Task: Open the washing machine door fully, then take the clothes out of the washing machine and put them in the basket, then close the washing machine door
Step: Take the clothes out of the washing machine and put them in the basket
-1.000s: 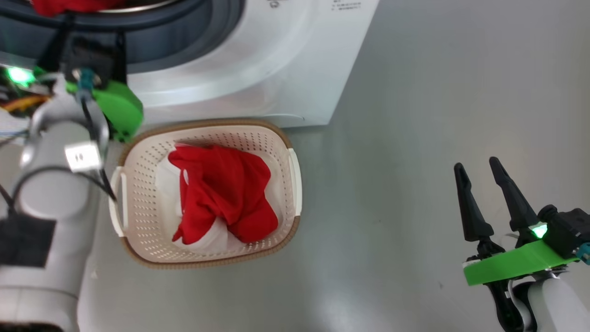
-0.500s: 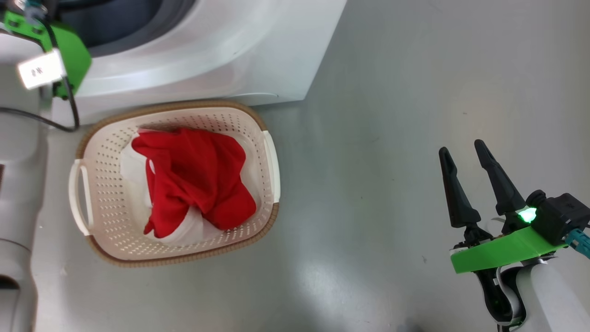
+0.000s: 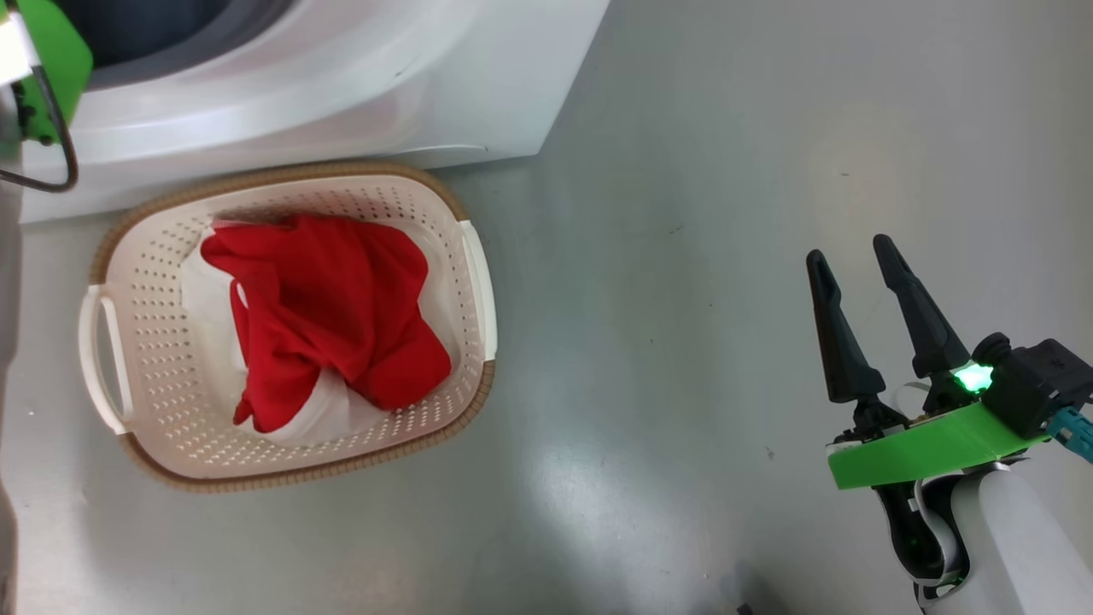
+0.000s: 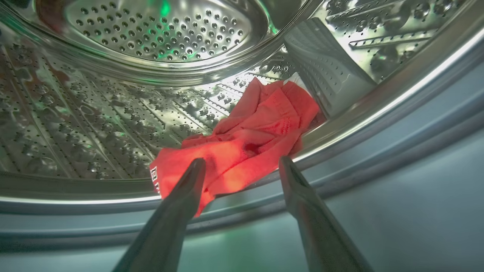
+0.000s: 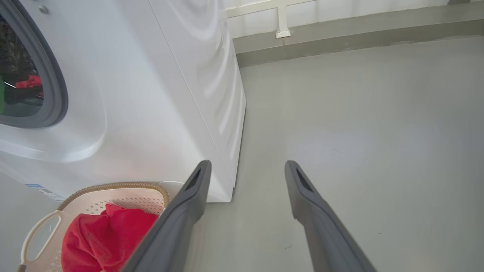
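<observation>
In the left wrist view my left gripper (image 4: 242, 162) is open at the mouth of the washing machine's steel drum (image 4: 94, 121). Its fingertips straddle the near edge of a red garment (image 4: 249, 139) lying on the drum's front lip, against a grey paddle. More red and white clothes (image 3: 324, 316) fill the cream basket (image 3: 145, 342), which stands on the floor in front of the white washing machine (image 3: 341, 94). My right gripper (image 3: 848, 249) hangs open and empty over bare floor, well to the right of the basket. The washing machine door is out of view.
The grey rubber ring (image 4: 378, 170) lies just below the drum lip. My left arm's green mount (image 3: 47, 60) sits at the washer's opening. In the right wrist view the washer's side (image 5: 211, 94) and a wall base (image 5: 340, 41) border the grey floor (image 5: 359, 151).
The head camera has swung, so basket and washer slid left in its picture. My left arm has reached deeper into the washer, leaving little of it in the head view. The right gripper stays open.
</observation>
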Controlling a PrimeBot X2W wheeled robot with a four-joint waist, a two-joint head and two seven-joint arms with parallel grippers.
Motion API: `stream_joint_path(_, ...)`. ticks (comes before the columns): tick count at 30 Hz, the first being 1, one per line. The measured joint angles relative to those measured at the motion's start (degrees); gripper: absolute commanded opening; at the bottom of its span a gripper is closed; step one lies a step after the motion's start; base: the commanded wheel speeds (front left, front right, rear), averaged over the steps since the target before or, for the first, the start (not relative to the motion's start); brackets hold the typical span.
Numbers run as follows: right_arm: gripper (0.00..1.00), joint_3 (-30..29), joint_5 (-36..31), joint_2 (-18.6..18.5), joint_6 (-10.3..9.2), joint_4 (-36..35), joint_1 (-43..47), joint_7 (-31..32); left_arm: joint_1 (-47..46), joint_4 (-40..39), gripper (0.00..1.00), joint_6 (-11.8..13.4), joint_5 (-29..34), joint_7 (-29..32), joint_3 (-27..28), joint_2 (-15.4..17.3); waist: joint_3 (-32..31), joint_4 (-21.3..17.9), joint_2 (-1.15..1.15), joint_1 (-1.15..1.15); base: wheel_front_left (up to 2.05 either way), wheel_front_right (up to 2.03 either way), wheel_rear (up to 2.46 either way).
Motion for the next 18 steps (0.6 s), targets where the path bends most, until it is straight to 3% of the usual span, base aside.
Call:
stream_joint_path(10,1.0,0.8,0.1,0.0,0.0,-0.1,0.0,0.0,-0.9,0.7,0.98,1.6,-0.4,0.8,-0.9,1.4,0.9,-1.1,0.0,0.0,0.0,0.0,0.0)
stream_joint_path(11,1.0,0.8,0.1,0.0,0.0,-0.1,0.0,0.0,-1.0,0.7,0.64,1.8,-0.5,0.8,-1.0,1.4,0.9,-1.2,0.0,0.0,0.0,0.0,0.0)
stream_joint_path(12,1.0,0.8,0.1,0.0,0.0,-0.1,-0.1,0.0,-1.0,0.7,0.45,2.0,-0.5,0.7,-1.1,1.5,0.9,-1.2,0.0,0.0,0.0,0.0,0.0)
stream_joint_path(13,1.0,0.8,0.1,0.0,0.0,-0.1,-0.1,0.0,-1.0,0.7,0.39,2.0,-0.6,0.7,-1.1,1.5,0.9,-1.2,0.0,0.0,0.0,0.0,0.0)
stream_joint_path(15,1.0,0.8,0.1,0.0,0.0,-0.1,-0.1,0.0,-1.0,0.7,0.09,2.1,-0.7,0.3,-1.3,1.7,0.8,-1.3,0.0,0.0,0.0,0.0,0.0)
stream_joint_path(16,1.0,0.8,0.1,0.0,0.0,-0.1,-0.1,0.0,-1.0,0.7,0.0,2.2,-0.8,0.3,-1.4,1.7,0.8,-1.3,0.0,0.0,0.0,0.0,0.0)
stream_joint_path(18,1.0,0.8,0.1,0.0,0.0,-0.1,-0.1,0.0,-1.0,0.8,0.0,2.4,-1.0,0.1,-1.5,1.7,0.7,-1.3,0.0,0.0,0.0,0.0,0.0)
